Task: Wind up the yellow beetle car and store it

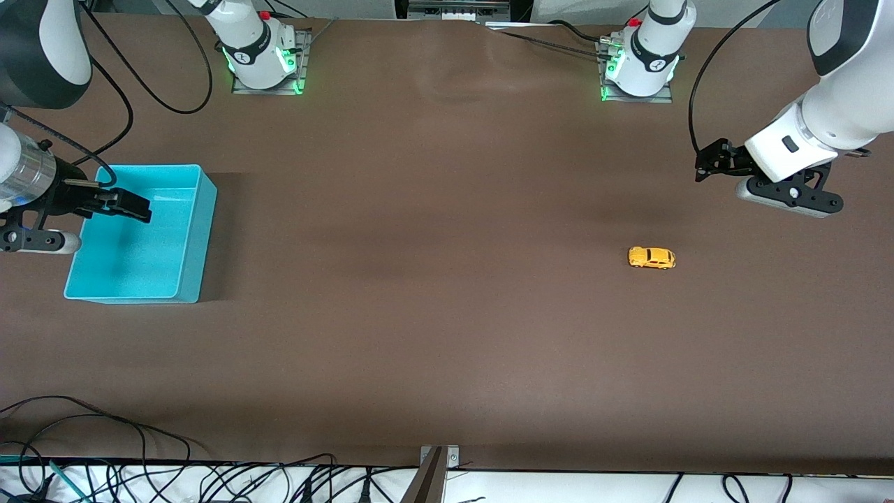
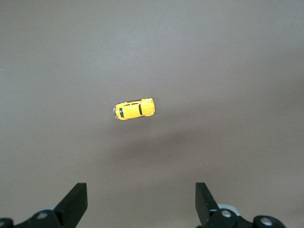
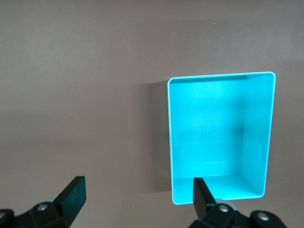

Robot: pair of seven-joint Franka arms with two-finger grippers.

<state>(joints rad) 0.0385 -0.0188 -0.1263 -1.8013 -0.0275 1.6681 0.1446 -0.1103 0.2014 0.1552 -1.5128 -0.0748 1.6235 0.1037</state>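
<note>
Yellow beetle car (image 1: 651, 258) sits on its wheels on the brown table (image 1: 433, 279), toward the left arm's end and well apart from everything else, its length running along the table. From the left wrist view the same little car (image 2: 135, 109) lies alone on the bare surface, out ahead of the two dark fingertips (image 2: 76, 202) at the edge of that picture. The left hand (image 1: 705, 166) hangs up in the air over the table near that end, its fingers spread wide with nothing between them. At the right arm's end stands an open turquoise bin (image 1: 199, 230), rectangular and with nothing inside it that I can see. The right hand (image 1: 136, 207) hovers over the bin's rim, and its wrist view shows the bin (image 3: 268, 142) below, with the fingers (image 3: 71, 194) likewise set well apart and holding nothing.
</note>
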